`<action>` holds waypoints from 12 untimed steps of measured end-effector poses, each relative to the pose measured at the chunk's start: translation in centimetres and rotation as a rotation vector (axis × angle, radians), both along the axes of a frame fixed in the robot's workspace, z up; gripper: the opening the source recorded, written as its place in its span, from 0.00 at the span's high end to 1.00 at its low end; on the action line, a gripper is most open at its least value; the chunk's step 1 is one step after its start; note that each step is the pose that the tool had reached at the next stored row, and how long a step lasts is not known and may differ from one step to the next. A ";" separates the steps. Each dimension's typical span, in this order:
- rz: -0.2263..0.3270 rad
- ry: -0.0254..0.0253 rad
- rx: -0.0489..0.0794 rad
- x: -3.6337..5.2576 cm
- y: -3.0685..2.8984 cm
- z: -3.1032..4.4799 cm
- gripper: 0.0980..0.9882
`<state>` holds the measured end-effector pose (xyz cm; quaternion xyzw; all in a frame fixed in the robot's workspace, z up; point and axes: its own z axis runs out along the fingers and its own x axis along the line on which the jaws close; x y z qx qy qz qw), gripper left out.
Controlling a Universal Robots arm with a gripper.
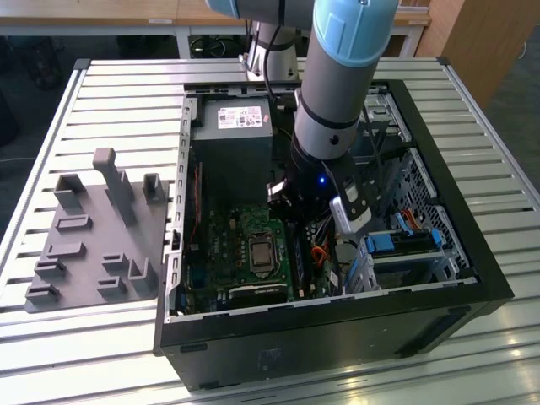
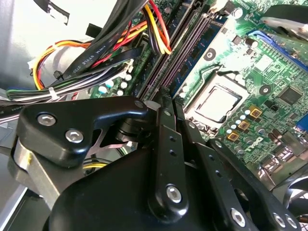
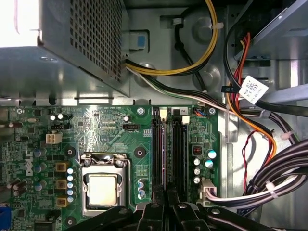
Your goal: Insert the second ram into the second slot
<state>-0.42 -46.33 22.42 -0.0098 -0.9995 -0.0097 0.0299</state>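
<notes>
claw [image 3: 163, 199] over RAM slots [image 3: 169, 149] | arm [image 1: 337, 93] reaching into case [image 1: 439, 143]

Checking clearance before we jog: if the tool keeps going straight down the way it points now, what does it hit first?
Most likely the RAM slots on the motherboard. In both wrist views the tool sits right over them, beside the CPU socket. A stick seems seated in a slot, but depth is unclear.

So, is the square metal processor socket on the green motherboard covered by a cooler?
No, the processor socket lies bare on the green motherboard, with no cooler over it.
</notes>
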 end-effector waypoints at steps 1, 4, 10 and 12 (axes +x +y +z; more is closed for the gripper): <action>0.000 -0.0001 0.000 0.00 0.00 -0.04 0.96; 0.000 0.0000 0.000 0.00 0.00 -0.13 0.96; 0.000 0.0000 0.000 0.01 0.00 -0.35 0.96; 0.000 -0.0001 0.000 0.01 0.00 -0.38 0.96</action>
